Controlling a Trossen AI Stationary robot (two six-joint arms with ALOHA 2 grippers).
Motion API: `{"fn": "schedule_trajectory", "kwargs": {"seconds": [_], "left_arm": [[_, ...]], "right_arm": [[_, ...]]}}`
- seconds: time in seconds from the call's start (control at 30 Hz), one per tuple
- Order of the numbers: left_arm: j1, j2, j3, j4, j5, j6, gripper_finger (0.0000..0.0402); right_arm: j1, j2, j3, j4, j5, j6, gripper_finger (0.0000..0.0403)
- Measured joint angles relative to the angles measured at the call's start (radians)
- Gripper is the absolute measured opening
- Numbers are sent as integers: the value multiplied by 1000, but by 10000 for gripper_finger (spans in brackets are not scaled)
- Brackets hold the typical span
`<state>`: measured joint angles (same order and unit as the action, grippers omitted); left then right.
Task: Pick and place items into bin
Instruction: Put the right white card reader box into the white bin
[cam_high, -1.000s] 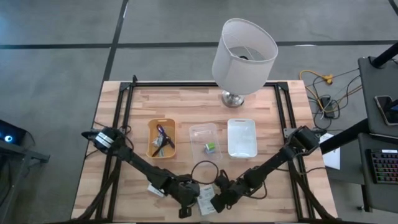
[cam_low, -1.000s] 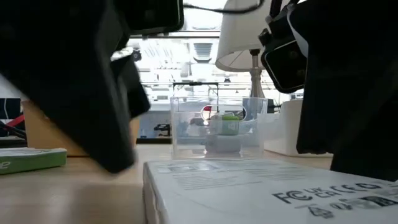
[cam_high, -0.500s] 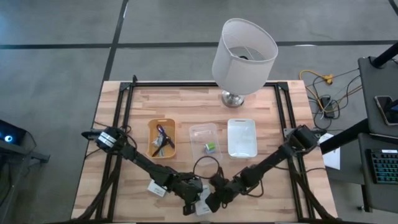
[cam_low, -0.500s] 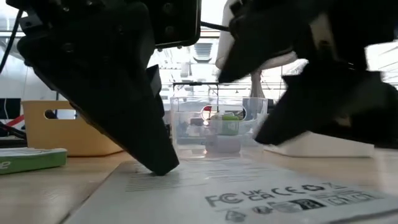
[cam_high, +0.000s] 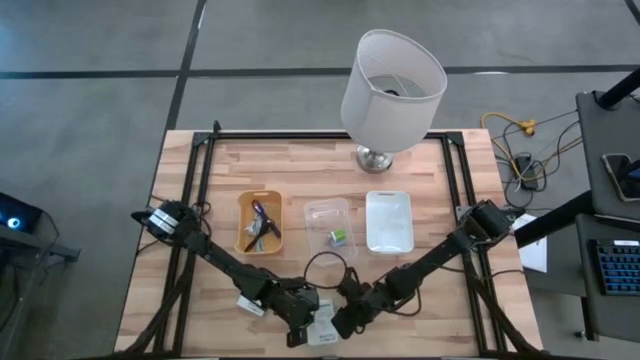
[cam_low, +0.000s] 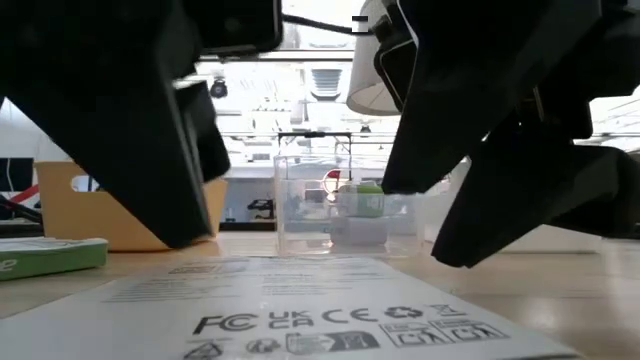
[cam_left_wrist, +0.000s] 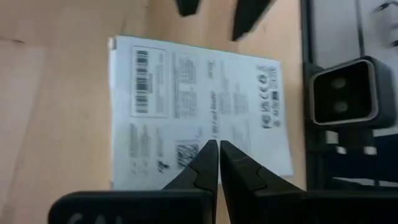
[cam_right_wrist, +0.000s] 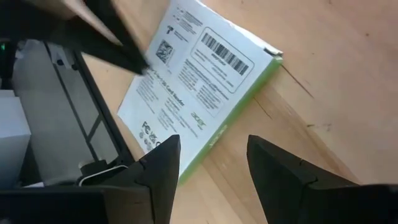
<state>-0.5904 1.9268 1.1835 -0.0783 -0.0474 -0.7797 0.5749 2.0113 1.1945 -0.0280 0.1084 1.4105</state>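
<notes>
Your left gripper (cam_left_wrist: 217, 149) has its two fingers pressed together with almost no gap, tips poised over the printed face of a white label card (cam_left_wrist: 196, 109). Nothing sits between those fingers. Your right gripper (cam_right_wrist: 208, 149) has its fingers partly open, and the same card's green edge shows between and beyond them.

From above, both grippers meet at the near edge of the wooden table (cam_high: 300, 170), left gripper (cam_high: 300, 322) and right gripper (cam_high: 345, 318) just beside each other, with the card (cam_high: 322, 334) lying flat on the wood between them. A second white card (cam_high: 250, 304) lies near the left arm, partly hidden under it.

In the table-level view the card (cam_low: 320, 315) fills the foreground, its FCC and CE marks facing up, and a green-edged item (cam_low: 50, 257) rests off to the side.

Farther back on the table stand three containers in a row: an orange bin (cam_high: 240, 235) holding a purple-black stick (cam_high: 261, 213) and other small pieces, a clear bin (cam_high: 312, 212) holding a little green-and-white block (cam_high: 339, 236), and a white tray (cam_high: 388, 221). A lamp (cam_high: 392, 80) with a white shade stands behind them. A thin black cable (cam_high: 325, 262) loops in the air between the grippers.
</notes>
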Motion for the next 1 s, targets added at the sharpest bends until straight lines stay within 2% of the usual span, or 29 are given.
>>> {"fn": "schedule_trajectory", "kwargs": {"seconds": [0.23,0.87,1.0], "left_arm": [[-30,-27,1,-104,-33,-51,0],[-38,4,8,-46,-38,-97,0],[-30,31,-2,-26,-8,-104,0]], "right_arm": [[0,0,-14,-21,0,-1,173],[-13,0,-26,-13,-16,-35,173],[-13,0,-26,-14,-26,-49,173]]}}
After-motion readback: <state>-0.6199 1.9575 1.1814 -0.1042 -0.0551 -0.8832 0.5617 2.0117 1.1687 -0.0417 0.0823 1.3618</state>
